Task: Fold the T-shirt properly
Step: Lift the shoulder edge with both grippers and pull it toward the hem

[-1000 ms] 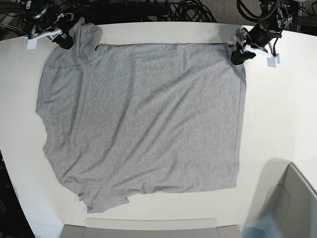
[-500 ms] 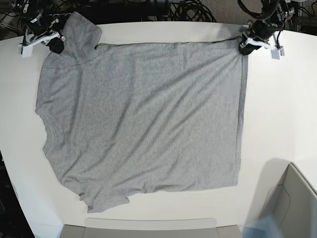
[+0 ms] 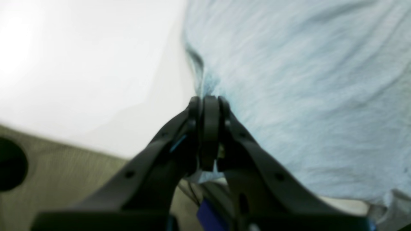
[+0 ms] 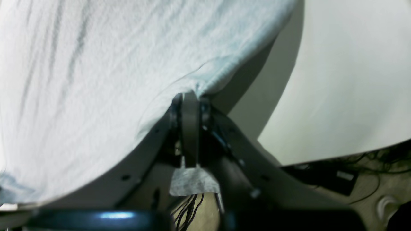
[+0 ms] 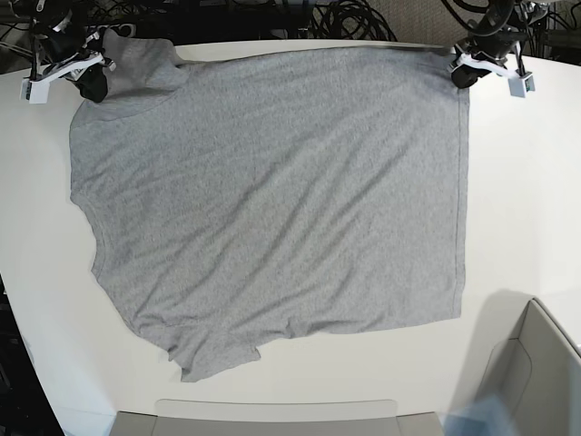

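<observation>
White worktop (image 5: 517, 182) fills the scene, with tangled cables along its far edge and a grey bin (image 5: 536, 372) at the near right corner. Spread plain side up across it lies the T-shirt (image 5: 272, 200), held up at its two far corners: the left gripper (image 5: 465, 71) is pressed together on the hem corner at the base view's right, and the right gripper (image 5: 91, 80) pinches the bunched sleeve and shoulder at that view's left. Both wrist views show jaws closed with fabric tucked between them. The shirt's long axis runs across the worktop, hem toward the base view's right, collar and sleeves toward its left. Both far corners are held up in the air near the worktop's far edge, so further pulling that way could, in my judgement, drag cloth over the rim into the cables. Uneven tension between the arms might skew the cloth, and the crumpled near sleeve (image 5: 204, 350) could spoil a clean fold.
</observation>
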